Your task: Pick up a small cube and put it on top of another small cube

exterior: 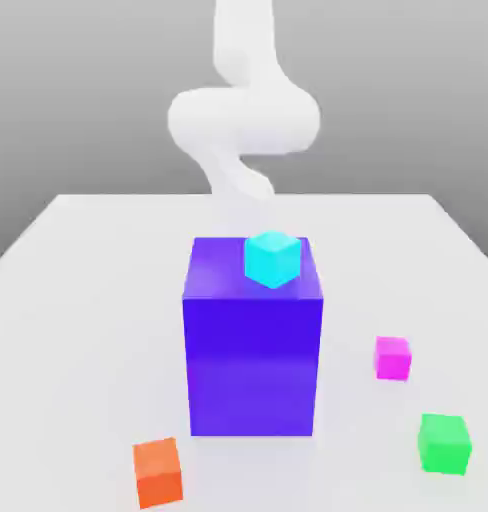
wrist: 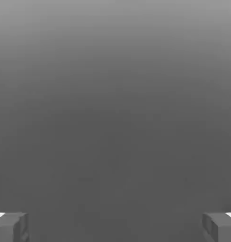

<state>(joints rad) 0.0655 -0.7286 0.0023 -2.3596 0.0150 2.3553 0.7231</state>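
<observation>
Pincer (wrist: 115, 227) released: fingertips (wrist: 11, 226) stand wide apart at hand view edges, nothing between them, grey backdrop beyond. Arm (exterior: 243, 120) hangs behind blue block (exterior: 253, 340), well above worktop (exterior: 78, 300). Cyan cube (exterior: 271, 259) sits on block top toward its front right, raised, so reach from above looks easiest. Orange cube (exterior: 158, 471), magenta cube (exterior: 393, 357), green cube (exterior: 445, 443) lie apart on worktop, each free for stacking. No cube grasped yet; no stack made.

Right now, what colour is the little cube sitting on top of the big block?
Cyan cube, best in the exterior view.
</observation>
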